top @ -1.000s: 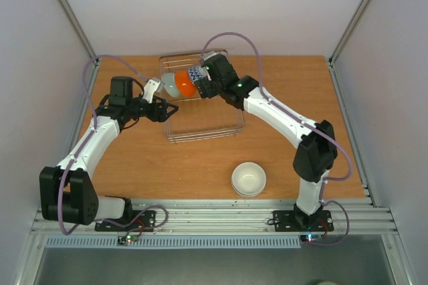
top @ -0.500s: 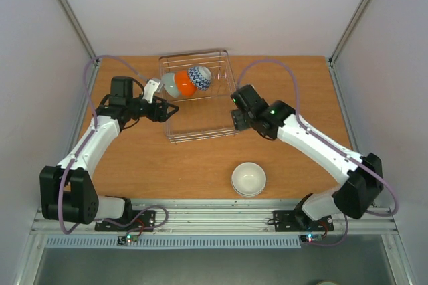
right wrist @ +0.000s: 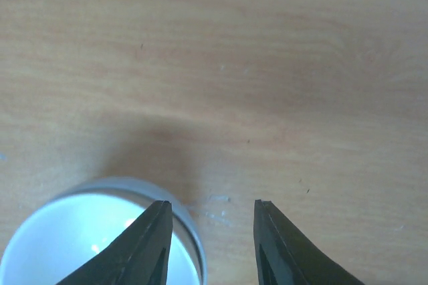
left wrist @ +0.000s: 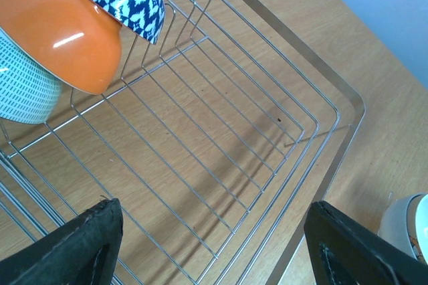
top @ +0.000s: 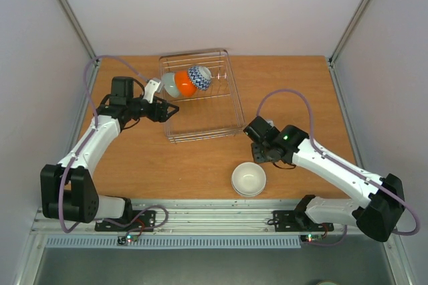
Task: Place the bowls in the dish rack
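My left pincer [top: 167,109] hangs at the left edge of the dish rack [top: 204,114], fingers spread wide and holding nothing; at the rack's far end the pale blue-green bowl [top: 170,85], orange bowl [top: 184,84] and zigzag bowl [top: 199,77] lean in a row. The white bowl [top: 249,178] sits on the surface [top: 134,158] outside the rack; I'd lower the right pincer [right wrist: 210,203] with one finger inside the rim and one outside, squeeze firmly, lift straight; it is partly open, empty, one finger over the rim, contact unclear.
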You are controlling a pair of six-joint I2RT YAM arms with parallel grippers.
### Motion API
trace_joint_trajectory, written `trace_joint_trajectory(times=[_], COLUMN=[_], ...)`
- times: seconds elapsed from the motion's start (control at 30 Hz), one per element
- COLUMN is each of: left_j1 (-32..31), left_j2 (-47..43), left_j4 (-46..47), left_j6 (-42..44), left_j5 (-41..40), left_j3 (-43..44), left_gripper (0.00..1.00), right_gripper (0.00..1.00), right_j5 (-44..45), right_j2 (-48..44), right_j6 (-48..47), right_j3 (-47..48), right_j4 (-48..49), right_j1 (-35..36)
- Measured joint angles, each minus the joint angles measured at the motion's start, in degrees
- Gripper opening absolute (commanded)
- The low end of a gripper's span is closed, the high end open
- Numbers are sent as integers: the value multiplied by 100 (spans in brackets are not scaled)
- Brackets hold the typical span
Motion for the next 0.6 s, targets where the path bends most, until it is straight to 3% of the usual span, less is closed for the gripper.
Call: trace_joint_trajectory(times=[0.33, 0.6], left_j1=[0, 0], left_j2=[42, 52], left_j4=[2, 2], left_j6=[-13, -20], left_j5=[31, 74], left_j3=[0, 0], left_gripper=[74, 74], right_gripper=[32, 29], right_j5=[-280, -321], right_j2=[-317, -293], right_j6=[852, 1290], right_j3=[-555, -883], right_j4=[-369, -354], right_j1=[769, 940])
